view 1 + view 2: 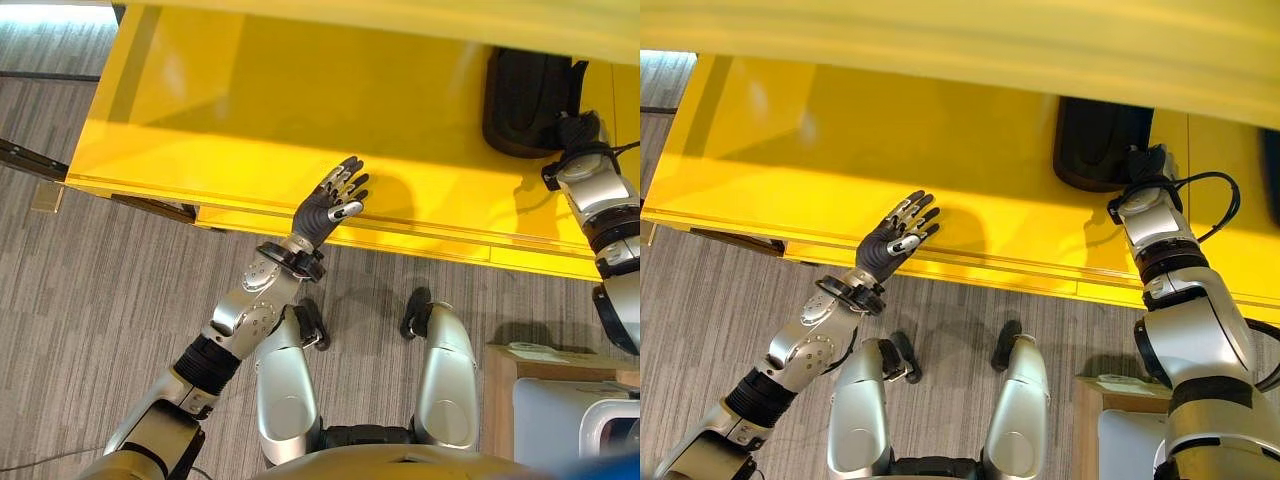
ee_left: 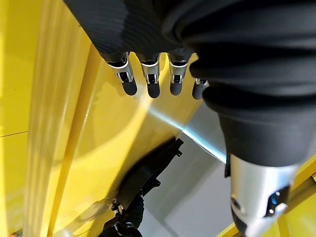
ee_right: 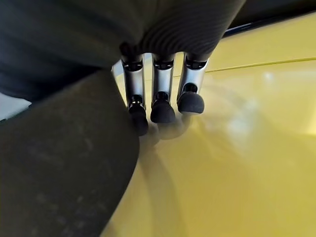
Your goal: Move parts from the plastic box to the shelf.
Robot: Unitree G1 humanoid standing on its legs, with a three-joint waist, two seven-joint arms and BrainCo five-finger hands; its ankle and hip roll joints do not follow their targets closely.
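A black moulded part (image 1: 520,100) lies on the yellow shelf (image 1: 250,110) at its right end. My right hand (image 1: 578,135) grips that part by its right edge. In the right wrist view its fingers (image 3: 160,98) run straight down beside the black part (image 3: 59,163), with their tips on the yellow surface. My left hand (image 1: 325,205) hovers over the shelf's front edge near the middle, open, fingers spread and holding nothing. The left wrist view looks along its fingers (image 2: 148,74) to the black part (image 2: 148,177) farther along the shelf.
An upper yellow board (image 1: 400,15) overhangs the shelf at the back. A pale plastic box (image 1: 560,420) stands on a wooden stand at the lower right. Grey carpet (image 1: 90,270) lies in front of the shelf.
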